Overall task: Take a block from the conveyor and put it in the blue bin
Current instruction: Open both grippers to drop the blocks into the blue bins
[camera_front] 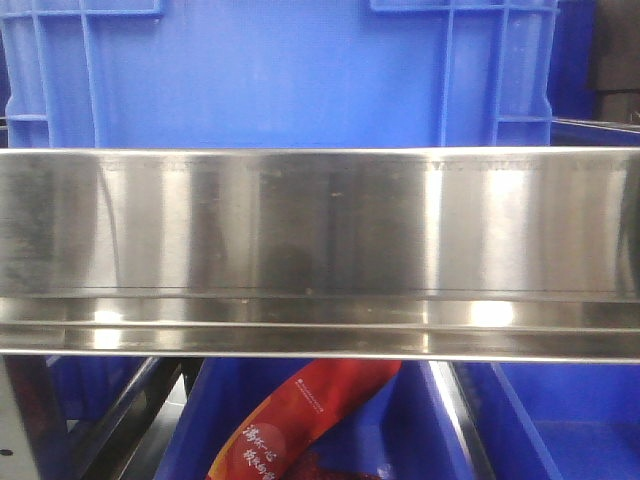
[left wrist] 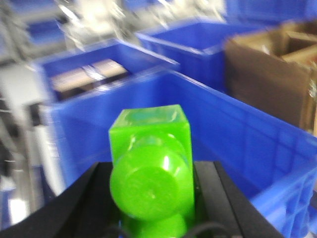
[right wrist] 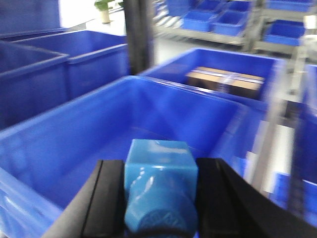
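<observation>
Though blurred, glossy green block (left wrist: 151, 163)

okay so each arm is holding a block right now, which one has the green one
The left end effector holds the green block. The block in the right end effector is light blue. Both are shaped alike and held over a blue bin.

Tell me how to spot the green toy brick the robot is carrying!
Find the big blue bin in the left wrist view. In front of it, the left gripper is shut on the green block, its round stud facing the camera. The right gripper holds a similar brick, but that one is light blue.
</observation>
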Available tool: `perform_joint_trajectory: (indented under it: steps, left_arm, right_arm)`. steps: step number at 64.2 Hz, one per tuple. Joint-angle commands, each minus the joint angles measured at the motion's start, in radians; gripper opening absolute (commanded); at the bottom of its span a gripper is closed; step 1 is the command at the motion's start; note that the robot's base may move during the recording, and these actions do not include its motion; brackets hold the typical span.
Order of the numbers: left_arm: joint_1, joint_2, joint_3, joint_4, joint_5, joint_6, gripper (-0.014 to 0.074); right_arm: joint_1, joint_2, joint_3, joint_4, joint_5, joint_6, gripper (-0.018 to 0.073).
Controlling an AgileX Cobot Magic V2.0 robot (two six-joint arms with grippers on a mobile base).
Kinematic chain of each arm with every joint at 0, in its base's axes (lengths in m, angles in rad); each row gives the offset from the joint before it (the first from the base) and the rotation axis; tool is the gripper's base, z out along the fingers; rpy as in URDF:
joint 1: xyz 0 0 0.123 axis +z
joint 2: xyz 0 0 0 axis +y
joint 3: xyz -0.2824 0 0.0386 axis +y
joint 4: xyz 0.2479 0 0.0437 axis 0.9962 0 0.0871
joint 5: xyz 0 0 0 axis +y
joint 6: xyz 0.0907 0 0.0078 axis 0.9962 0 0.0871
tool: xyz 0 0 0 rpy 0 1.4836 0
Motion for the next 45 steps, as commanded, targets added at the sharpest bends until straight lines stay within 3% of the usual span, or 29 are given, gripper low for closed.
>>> perform_joint_trajectory:
  steps: [1,19,38,45]
  left_arm:
    - [-0.019,0.113,-0.076,-0.012,0.042,0.004,-0.0111]
    - [-0.019,0.336,-0.129,-0.012,0.064,0.004,-0.0111]
    - [-0.019,0.419,-0.129,-0.012,0.059,0.004,-0.0109]
    - [-0.019,0.422,-0.129,-0.012,0.057,0.004,-0.0038]
  right_arm:
    - [0.044,0.097,-0.054,0.002,-0.022,-0.01,-0.0153]
    - [0.071,0.3,-0.082,0.002,-0.035,-0.01,-0.0153]
    - [0.071,0.41,-0.082,0.002,-0.035,-0.01,-0.0147]
    - [0.071,0.425,-0.082,0.002,-0.033,-0.01,-0.0076]
